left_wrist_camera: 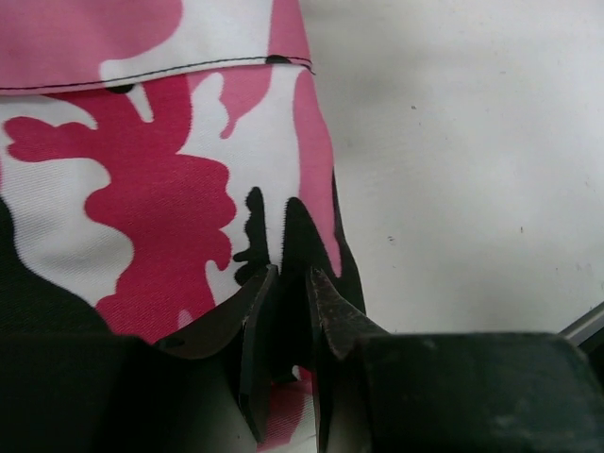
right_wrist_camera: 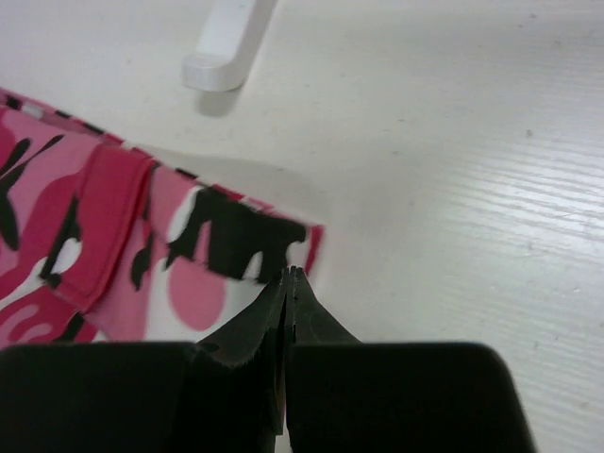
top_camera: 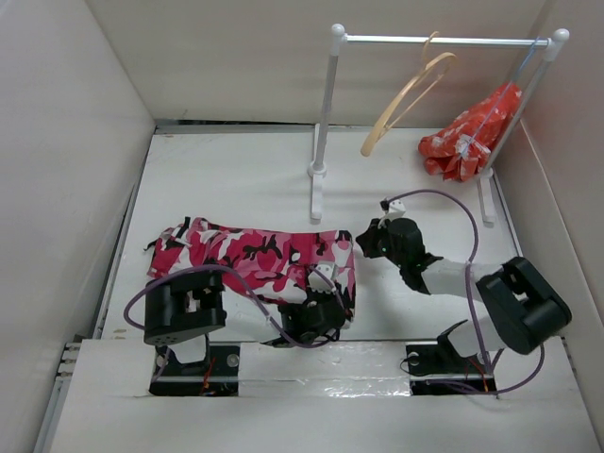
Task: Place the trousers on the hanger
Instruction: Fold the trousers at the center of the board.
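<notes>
The left gripper is nipping a raised ridge of camouflage cloth. Its fingers are standing only a narrow gap apart, and that gap is filled with fabric from the near right edge of the trousers. The right gripper is holding its fingers pressed flat together, with the tips sitting right at the far right corner of the same garment. Whether any cloth is caught there I cannot tell.

The trousers are lying flat and lengthwise across the counter, just beyond the bases of the arms. They are well apart from the hanger, which is hanging by its hook from the white rail at the back.

In my judgement the cloth is going to behave as something light, soft and limp. It is puckering where it is pinched, so it will probably be sagging and folding from any single hold rather than slipping. The seamed edge and the corners at the right end are looking like the best places to grip, one per gripper, keeping the span taut between them. The hanger is looking stiff and light, and it is likely to be swinging when touched.

Counting: one pair of trousers, one wooden hanger, one rail, one orange-red floral cloth dangling at the rail's right end, and two arms.
</notes>
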`<state>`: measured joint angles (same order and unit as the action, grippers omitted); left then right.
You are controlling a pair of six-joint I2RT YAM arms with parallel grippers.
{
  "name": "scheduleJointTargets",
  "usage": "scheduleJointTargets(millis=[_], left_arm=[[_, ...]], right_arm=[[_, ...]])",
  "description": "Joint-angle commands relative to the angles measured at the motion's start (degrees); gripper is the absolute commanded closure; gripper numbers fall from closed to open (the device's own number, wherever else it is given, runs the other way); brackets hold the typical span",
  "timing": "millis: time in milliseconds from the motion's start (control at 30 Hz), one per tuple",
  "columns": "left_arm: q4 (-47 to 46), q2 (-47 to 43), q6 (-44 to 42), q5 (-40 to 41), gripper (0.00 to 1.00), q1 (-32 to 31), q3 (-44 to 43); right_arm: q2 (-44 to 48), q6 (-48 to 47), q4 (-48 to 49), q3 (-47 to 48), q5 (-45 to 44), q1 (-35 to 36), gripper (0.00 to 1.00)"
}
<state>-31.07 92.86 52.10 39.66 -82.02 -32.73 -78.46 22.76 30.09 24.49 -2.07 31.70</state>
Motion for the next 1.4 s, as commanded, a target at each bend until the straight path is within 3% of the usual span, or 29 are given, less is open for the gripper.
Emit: scheduleJointTargets(millis=[0, 133, 300, 400, 567, 700, 800, 900, 1033, 1233, 1367], left_arm=[[-5.49, 1.97, -2.61, -2.83, 0.85, -0.07, -1.89], [-7.42, 4.26, -3.84, -5.03, 0.85, -0.07, -3.04], [-9.62, 4.96, -5.69, -6.44, 0.84, -0.07, -4.71], [-10.06, 3.74, -6.04, -5.3, 0.84, -0.07, -4.54], [-10.15, -4.24, -6.74, -0.91, 0.84, -0.07, -0.5], [-9.98, -10.93, -7.71, 1.73, 0.84, -0.07, 3.28], [-10.59, -14.02, -7.1, 1.83, 0.84, 0.46, 6.09], [-9.01, -14.81, -7.45, 1.74, 0.83, 0.46, 6.36], [-7.78, -15.51, -8.85, 2.26, 0.82, 1.51, 5.93], [-7.08, -20.69, -15.09, -0.37, 0.8, 6.68, 4.87], [-4.01, -26.13, -18.78, -1.86, 0.8, 10.9, 3.55]], right_arm=[[-5.54, 0.87, 12.51, 2.05, 7.77, -4.79, 1.0], [-4.18, 0.88, 15.89, 0.38, 13.05, -7.36, 1.0], [7.95, -5.8, 1.05, 1.79, 6.91, 1.94, 1.0], [12.1, -4.93, 1.89, -0.92, 5.93, 4.95, 1.0], [0.8, -4.13, 5.94, 1.17, 14.17, 5.56, 1.0], [-7.38, -2.2, 13.48, 2.84, 12.62, 4.51, 1.0], [-13.54, -1.32, 17.88, 4.6, 13.75, -0.14, 1.0], [-15.68, -0.35, 22.55, 5.04, 13.67, -3.84, 1.0], [-15.59, -1.84, 20.99, 7.58, 13.14, -3.84, 1.0], [-8.31, -4.48, 13.88, 10.57, 14.81, -4.37, 1.0], [5.04, -10.61, 1.49, 15.05, 12.01, -3.23, 1.0]])
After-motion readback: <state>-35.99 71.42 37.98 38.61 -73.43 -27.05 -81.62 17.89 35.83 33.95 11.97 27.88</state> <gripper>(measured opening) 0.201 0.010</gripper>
